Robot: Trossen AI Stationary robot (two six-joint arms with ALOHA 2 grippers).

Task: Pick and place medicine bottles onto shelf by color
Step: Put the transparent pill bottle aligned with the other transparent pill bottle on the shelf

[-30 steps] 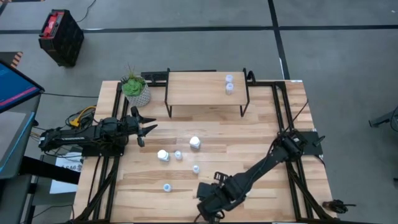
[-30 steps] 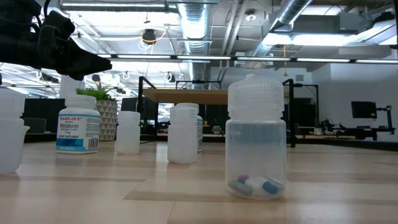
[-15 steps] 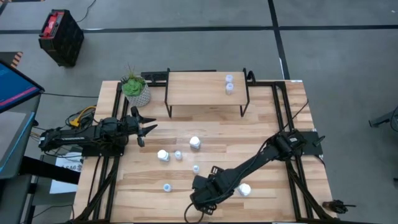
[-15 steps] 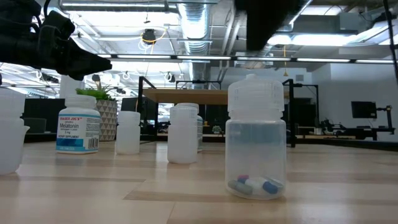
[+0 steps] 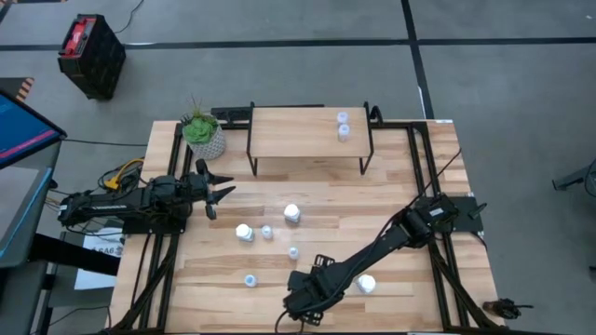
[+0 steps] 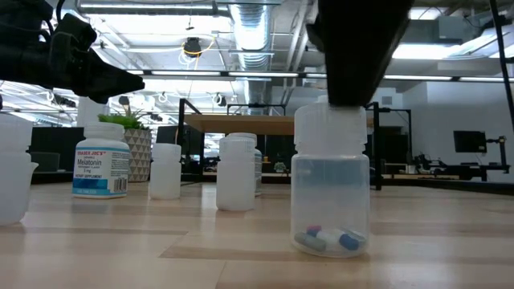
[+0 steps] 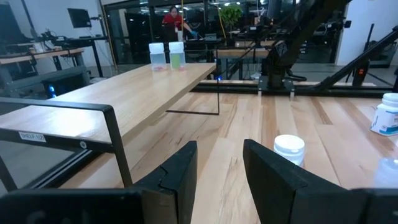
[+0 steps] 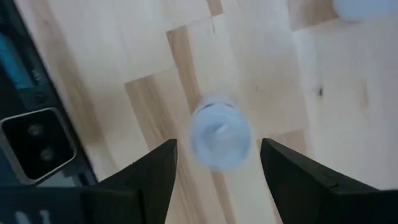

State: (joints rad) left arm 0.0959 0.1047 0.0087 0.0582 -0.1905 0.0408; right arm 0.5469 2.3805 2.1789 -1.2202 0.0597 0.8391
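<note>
Near the table's front edge, right gripper (image 8: 217, 171) jaws gape above a translucent bottle (image 8: 219, 135).

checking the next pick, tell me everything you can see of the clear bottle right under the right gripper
The clear bottle is small, pale translucent plastic with a ribbed light cap and a few blue and pink capsules at the bottom. It stands upright on the wooden tabletop near the front edge. The right gripper hangs directly above it, fingers open on either side of the cap and not touching it, as the right wrist view shows.

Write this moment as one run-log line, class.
right claw: open, above translucent bottle | left claw: waiting by shelf | shelf: two bottles
</note>
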